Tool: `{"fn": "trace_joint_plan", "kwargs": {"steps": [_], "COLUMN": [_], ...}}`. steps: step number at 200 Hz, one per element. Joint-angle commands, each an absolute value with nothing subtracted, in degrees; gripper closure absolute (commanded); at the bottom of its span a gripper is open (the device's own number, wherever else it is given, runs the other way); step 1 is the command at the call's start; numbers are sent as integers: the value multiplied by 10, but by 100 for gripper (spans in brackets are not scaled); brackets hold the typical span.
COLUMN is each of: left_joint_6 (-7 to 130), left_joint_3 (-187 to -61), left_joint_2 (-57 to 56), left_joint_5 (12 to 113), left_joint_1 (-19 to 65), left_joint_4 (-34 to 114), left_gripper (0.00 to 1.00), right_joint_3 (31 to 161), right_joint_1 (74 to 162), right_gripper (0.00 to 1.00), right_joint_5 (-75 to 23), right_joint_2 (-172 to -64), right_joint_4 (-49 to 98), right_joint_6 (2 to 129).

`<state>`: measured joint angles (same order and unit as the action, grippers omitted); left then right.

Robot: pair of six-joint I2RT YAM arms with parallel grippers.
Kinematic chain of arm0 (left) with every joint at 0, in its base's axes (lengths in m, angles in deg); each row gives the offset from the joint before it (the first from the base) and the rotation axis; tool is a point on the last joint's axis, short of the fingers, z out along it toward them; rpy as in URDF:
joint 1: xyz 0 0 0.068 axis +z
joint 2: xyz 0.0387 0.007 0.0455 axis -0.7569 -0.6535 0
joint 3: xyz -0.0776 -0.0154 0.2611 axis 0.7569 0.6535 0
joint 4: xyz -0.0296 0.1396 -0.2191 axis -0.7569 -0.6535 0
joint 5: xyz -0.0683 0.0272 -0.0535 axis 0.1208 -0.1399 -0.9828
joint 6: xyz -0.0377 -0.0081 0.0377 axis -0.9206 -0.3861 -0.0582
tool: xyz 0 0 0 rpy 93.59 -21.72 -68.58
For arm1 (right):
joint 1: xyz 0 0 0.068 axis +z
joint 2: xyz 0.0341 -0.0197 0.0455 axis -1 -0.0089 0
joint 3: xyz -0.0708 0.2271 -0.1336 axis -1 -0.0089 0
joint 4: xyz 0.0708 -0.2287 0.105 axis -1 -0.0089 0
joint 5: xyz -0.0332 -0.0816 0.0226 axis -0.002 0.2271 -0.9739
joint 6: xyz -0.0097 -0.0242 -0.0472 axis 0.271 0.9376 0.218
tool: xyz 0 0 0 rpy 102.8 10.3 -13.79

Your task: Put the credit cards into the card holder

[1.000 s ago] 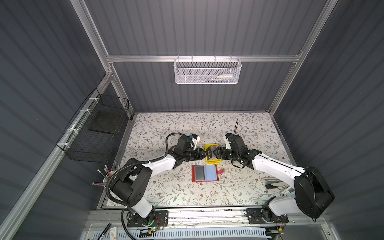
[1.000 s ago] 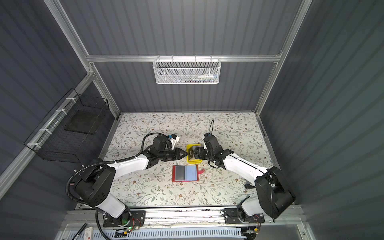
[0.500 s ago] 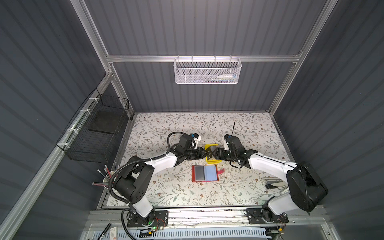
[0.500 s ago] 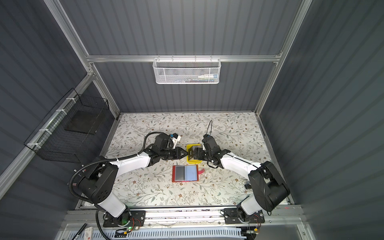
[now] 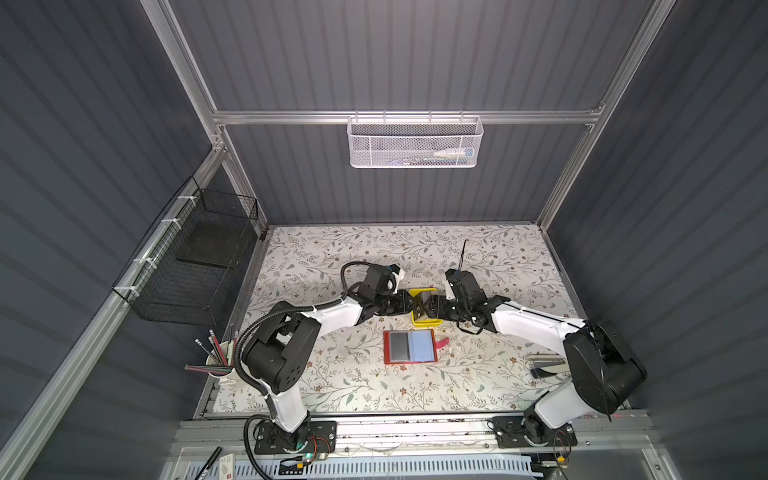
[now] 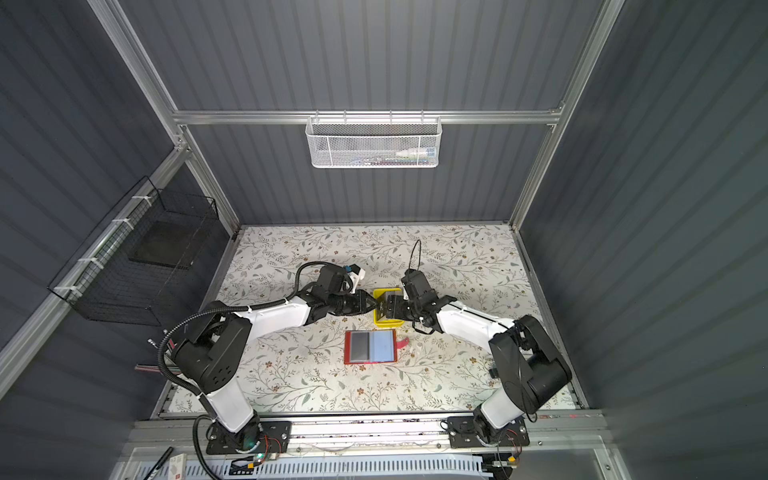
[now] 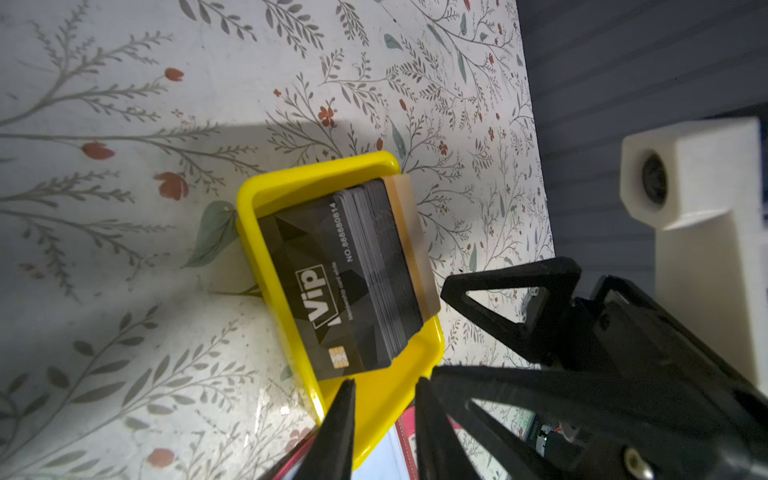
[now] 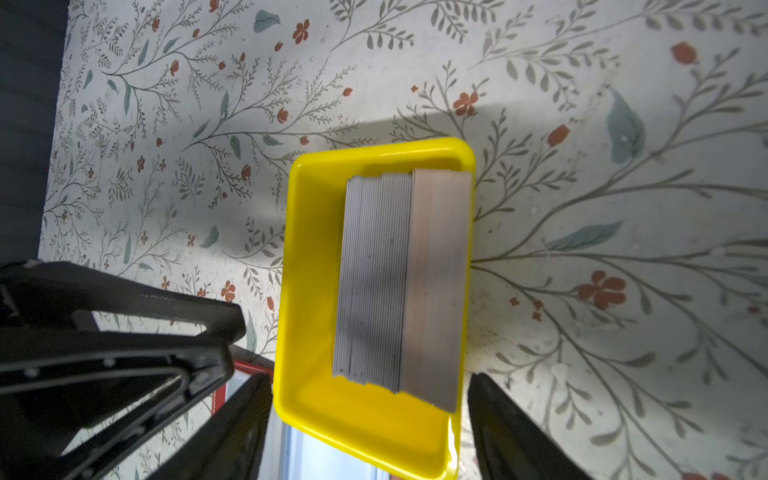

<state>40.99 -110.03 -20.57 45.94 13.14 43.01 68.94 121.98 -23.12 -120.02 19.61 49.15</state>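
So the floral table (image 5: 332,374) has the card holder (image 5: 409,347) lying open and flat, on the near side of both grippers. The yellow tray (image 7: 374,399) sits between the two grippers with the credit cards (image 7: 332,286) stacked on edge inside it, black VIP one facing the left gripper (image 7: 384,395). That one's only a narrow gap open, tips right at the tray rim, gripping nothing. The right gripper (image 8: 370,399) is spread wide, straddling the tray end, not clamped.

Both pincers, left (image 5: 412,306) and right (image 5: 428,308), closer over the yellow tray (image 5: 420,321).
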Motion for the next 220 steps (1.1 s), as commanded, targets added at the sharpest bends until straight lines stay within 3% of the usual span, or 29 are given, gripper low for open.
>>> {"fn": "trace_joint_plan", "kwargs": {"steps": [1, 220], "left_joint_6": [402, 417], "left_joint_3": [-1124, -1175], "left_joint_2": [-227, -281], "left_joint_5": [469, 506], "left_joint_1": [127, 113], "left_joint_4": [406, 365], "left_gripper": [74, 81], "right_joint_3": [710, 746], "right_joint_1": [1217, 1217], "right_gripper": [23, 19], "right_joint_5": [-218, -218], "right_joint_2": [-1209, -1269], "right_joint_4": [172, 155], "right_joint_6": [498, 502]}}
